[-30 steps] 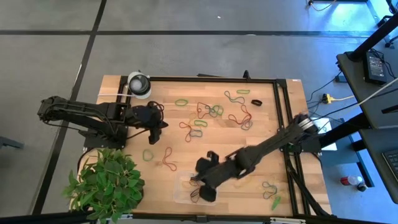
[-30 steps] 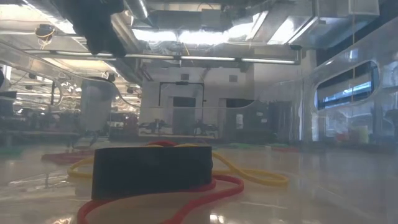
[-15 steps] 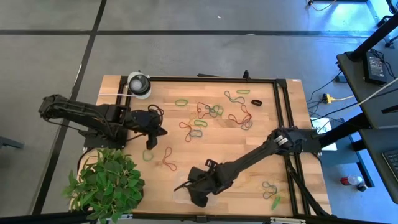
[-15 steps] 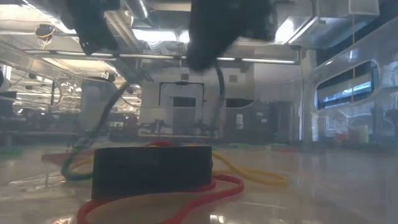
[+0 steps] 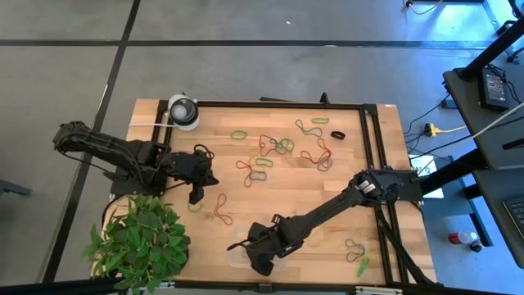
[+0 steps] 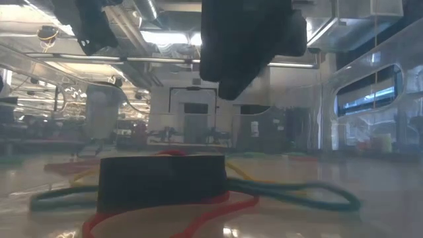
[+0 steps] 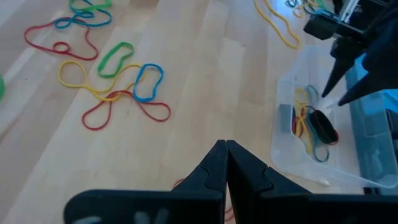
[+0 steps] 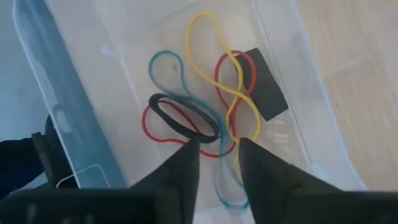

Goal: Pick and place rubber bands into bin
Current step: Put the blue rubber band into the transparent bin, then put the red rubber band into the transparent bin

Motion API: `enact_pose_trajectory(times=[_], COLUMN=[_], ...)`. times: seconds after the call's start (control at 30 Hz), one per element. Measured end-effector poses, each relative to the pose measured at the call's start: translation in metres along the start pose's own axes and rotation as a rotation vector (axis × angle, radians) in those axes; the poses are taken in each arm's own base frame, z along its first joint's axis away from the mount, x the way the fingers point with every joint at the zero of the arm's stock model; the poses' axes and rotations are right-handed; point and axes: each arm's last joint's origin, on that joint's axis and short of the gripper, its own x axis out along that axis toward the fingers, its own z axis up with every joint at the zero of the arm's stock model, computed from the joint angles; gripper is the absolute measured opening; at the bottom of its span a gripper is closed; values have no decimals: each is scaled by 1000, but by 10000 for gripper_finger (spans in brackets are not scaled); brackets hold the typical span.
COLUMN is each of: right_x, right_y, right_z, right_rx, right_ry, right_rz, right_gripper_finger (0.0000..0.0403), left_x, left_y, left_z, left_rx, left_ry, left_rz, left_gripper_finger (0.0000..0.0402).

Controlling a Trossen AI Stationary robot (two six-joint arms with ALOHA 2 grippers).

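right gripper (image 8: 216,163) parted above bin (image 8: 298,81), rubber bands (image 8: 199,118) inside below

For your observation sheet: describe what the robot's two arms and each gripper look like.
Both arms are black, jointed and slender, with black cables looped alongside. The left gripper and right gripper each end in two dark, tapering, pointed fingers. Small white markings are visible on the right arm.

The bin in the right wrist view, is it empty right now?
No, the bin holds several rubber bands in yellow, red, blue and black, plus a small dark block.
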Motion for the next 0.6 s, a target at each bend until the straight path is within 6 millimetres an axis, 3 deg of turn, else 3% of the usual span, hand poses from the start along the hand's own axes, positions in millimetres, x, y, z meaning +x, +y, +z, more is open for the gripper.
enact_pose_trajectory(times=[0.13, 0.23, 0.43, 0.5, 0.6], right_x=[-15, -47, -101, -111, -111], right_y=[-2, -1, -3, -11, -30], right_z=[-1, -3, -19, -29, -44], right_rx=[-51, -118, -264, -277, -255], right_ry=[30, -43, -190, -223, -222], right_rz=[18, 20, -65, -129, -153], right_gripper_finger=[142, 135, 53, 17, 9], left_x=[0, 0, 0, 0, 1], left_y=[-1, -1, -2, -1, -1], left_z=[-1, -1, 0, 0, -1], left_rx=[8, 10, 11, 11, 12], left_ry=[-9, -10, -12, -11, -4], left_rz=[14, 16, 14, 14, 15], left_gripper_finger=[2, 2, 2, 4, 18])
